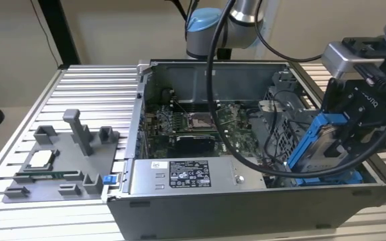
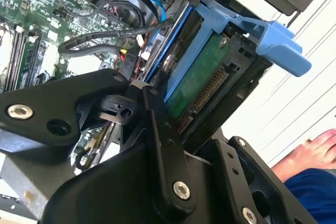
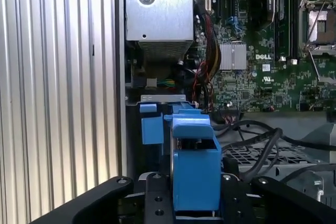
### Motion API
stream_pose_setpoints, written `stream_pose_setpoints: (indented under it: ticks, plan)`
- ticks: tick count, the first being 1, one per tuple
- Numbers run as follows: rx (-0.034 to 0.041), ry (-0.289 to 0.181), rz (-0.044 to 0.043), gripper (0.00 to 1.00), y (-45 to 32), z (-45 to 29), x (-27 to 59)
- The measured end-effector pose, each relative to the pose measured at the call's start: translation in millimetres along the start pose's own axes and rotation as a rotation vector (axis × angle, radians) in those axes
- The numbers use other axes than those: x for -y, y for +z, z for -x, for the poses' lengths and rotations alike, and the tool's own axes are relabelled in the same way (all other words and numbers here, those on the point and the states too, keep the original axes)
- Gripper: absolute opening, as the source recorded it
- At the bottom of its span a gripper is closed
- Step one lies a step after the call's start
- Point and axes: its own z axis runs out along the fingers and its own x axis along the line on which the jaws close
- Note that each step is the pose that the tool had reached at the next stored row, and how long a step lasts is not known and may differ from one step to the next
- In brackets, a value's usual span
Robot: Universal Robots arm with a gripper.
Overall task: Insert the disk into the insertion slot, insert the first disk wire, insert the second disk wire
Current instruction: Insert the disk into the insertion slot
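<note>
The hand is clamped on the disk across its flat faces, holding it tilted over the front corner of the open computer case at the exterior view's right. Just below the disk, inside that corner of the case, sits the insertion slot (whether the disk's lower edge has entered it, I cannot tell). The disk looks stiff and fairly heavy, probably shock-sensitive; it is best gripped by its sides, clear of the bare connector
</note>
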Motion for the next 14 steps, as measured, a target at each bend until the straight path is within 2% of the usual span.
stream_pose_setpoints:
  ticks: [8, 13, 14]
  plan:
    - [0.0006, 0.003, -0.0002, 0.00, 14.1, -0.8, 0.6]
    - [0.0017, 0.003, -0.0001, 0.00, 14.5, -0.7, 0.7]
    - [0.0018, 0.003, 0.0003, 1.00, 14.5, -0.7, 0.7]
